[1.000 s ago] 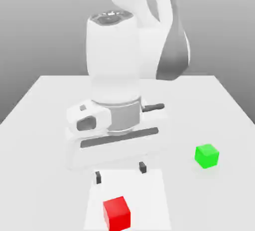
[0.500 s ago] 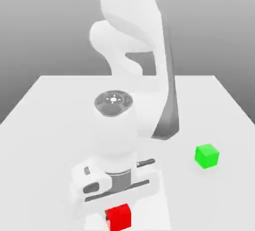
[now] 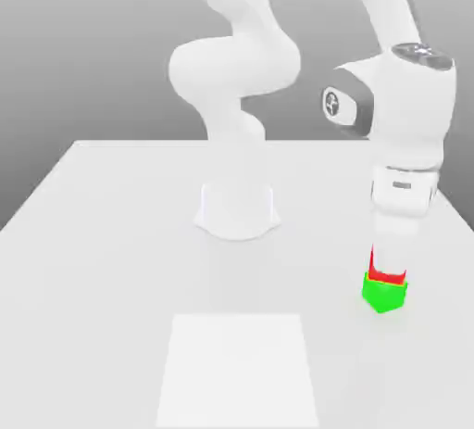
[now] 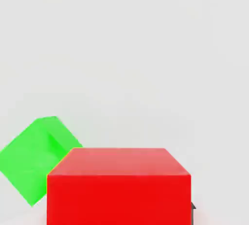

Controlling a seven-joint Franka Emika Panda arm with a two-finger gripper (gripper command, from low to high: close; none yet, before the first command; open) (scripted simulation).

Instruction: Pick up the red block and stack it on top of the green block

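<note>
Off to one side of the green block (image 3: 384, 294) the gripper (image 3: 389, 274) stays clamped on the red block (image 3: 380, 267); I'd square its corners before letting go.

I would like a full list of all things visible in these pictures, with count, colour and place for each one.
red block: one, bright red, in the gripper's grip, higher than the green block but off to one side of it, at the exterior view's right.
green block: one, bright green, on the table lower than the red block and off to one side of it.
table: one, white, carrying everything.
square patch: one, slightly lighter white, flat on the table's near part.
robot arm: one, white, its base at the middle of the table.
gripper: one, white, pointing down, shut on the red block.
</note>
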